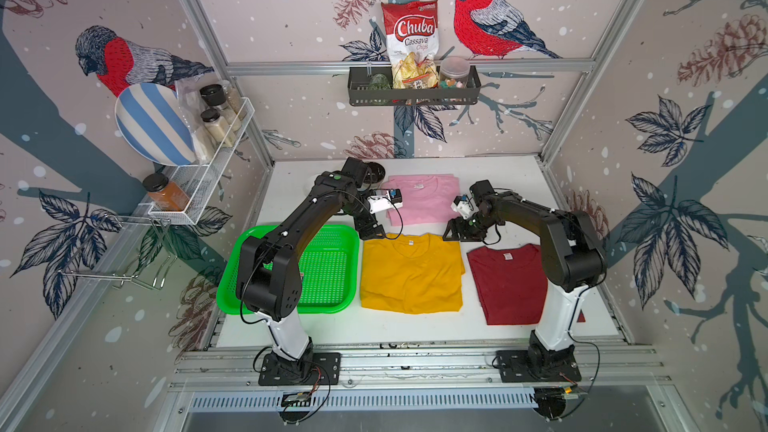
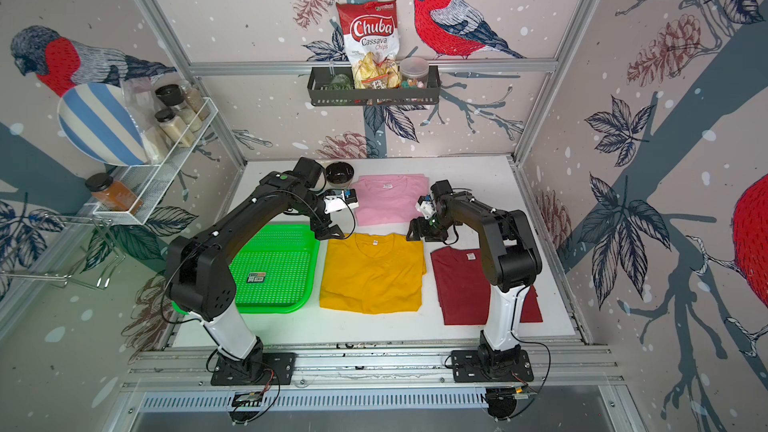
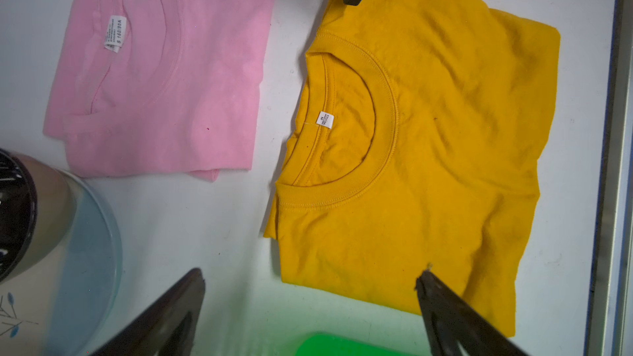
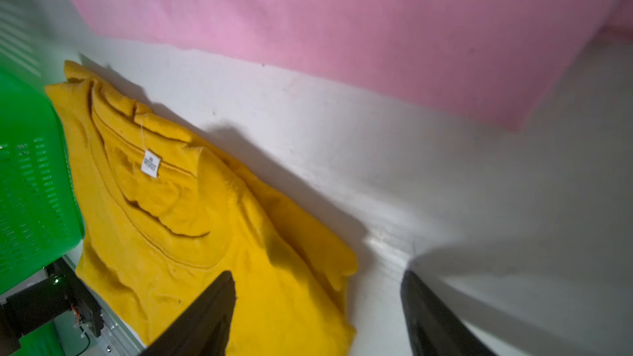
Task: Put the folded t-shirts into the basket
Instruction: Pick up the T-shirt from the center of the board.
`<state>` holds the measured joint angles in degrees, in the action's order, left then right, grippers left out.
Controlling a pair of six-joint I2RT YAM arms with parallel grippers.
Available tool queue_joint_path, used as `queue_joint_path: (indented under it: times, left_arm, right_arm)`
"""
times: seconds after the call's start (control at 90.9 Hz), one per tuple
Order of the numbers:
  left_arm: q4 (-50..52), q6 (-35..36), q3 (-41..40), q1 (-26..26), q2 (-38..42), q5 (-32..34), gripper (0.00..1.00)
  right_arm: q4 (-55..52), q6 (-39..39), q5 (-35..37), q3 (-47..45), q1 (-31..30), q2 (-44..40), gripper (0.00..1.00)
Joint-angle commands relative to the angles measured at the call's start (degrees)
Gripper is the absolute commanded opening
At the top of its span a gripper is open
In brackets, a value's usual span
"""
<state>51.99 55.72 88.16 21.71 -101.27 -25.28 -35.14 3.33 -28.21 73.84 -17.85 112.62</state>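
2 far yellow tee point(image 1: 411, 276) corners, by L gripper point(image 1: 371, 233), R gripper point(image 1: 451, 234)

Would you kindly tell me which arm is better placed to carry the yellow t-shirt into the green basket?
Probably left: the left end effector, open, sits at the yellow t-shirt's corner beside the green basket, on that arm's side. The right end effector is at the farther corner.

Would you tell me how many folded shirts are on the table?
3: the yellow shirt beside the basket, the dark red shirt on its other side, the pink shirt behind. Part of the basket is hidden.
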Motion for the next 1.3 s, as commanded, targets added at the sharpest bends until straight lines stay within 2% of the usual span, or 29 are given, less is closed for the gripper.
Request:
queue_joint_path:
  times: [0.0,0.099,0.187,0.253,0.33,0.396,0.517,0.748,0.935,1.034,1.155,1.243,1.287]
  left_arm:
    - [1.5,2.6,1.7,1.5,-1.6,0.8,0.95]
    - [1.9,3.9,3.5,3.1,-3.6,1.2,0.95]
    - [1.8,4.7,5.0,4.2,-5.3,0.4,0.95]
    - [1.8,6.2,6.2,4.7,-6.3,-1.7,0.95]
    - [1.6,10.4,7.9,4.9,-7.7,-5.6,0.95]
    - [1.0,11.4,10.7,5.4,-9.6,-8.1,0.95]
    - [-1.0,10.3,15.9,7.2,-14.1,-11.6,0.95]
    - [-4.4,4.3,24.1,10.5,-23.1,-18.2,0.95]
    - [-2.1,5.8,26.8,12.4,-27.7,-21.5,0.95]
    - [0.3,7.7,27.8,12.9,-29.1,-22.9,0.95]
    - [5.8,13.6,29.0,13.7,-29.7,-23.2,0.94]
    - [6.2,13.7,29.2,14.1,-29.7,-22.6,0.92]
    - [6.3,13.4,29.4,14.4,-29.8,-22.2,0.87]
  right_arm:
    - [-4.1,0.3,-2.2,0.3,-0.9,3.1,0.6]
    - [-3.4,-0.8,-5.6,0.7,-1.7,4.2,0.38]
    - [-1.0,-0.8,-9.1,0.4,-1.5,3.8,0.1]
    - [0.9,-0.5,-9.7,-0.3,-1.2,2.7,0.02]
    - [3.0,-1.1,-10.1,-1.4,-0.7,0.8,0.0]
    - [5.6,-2.4,-10.8,-3.4,-0.6,-2.6,0.0]
    - [14.9,-4.1,-12.2,-10.5,-1.0,-10.8,0.0]
    - [33.1,-8.0,-7.9,-26.6,-2.1,-27.4,0.0]
    - [46.4,-10.5,-6.4,-36.0,-3.2,-35.4,0.0]
    - [47.9,-11.7,-4.0,-37.8,-4.4,-37.4,0.0]
    - [47.6,-13.1,-2.4,-38.4,-5.1,-38.6,0.0]
    - [48.2,-13.5,-2.5,-38.9,-5.4,-39.3,0.0]
    - [48.1,-13.3,-2.4,-38.8,-5.5,-39.7,0.0]
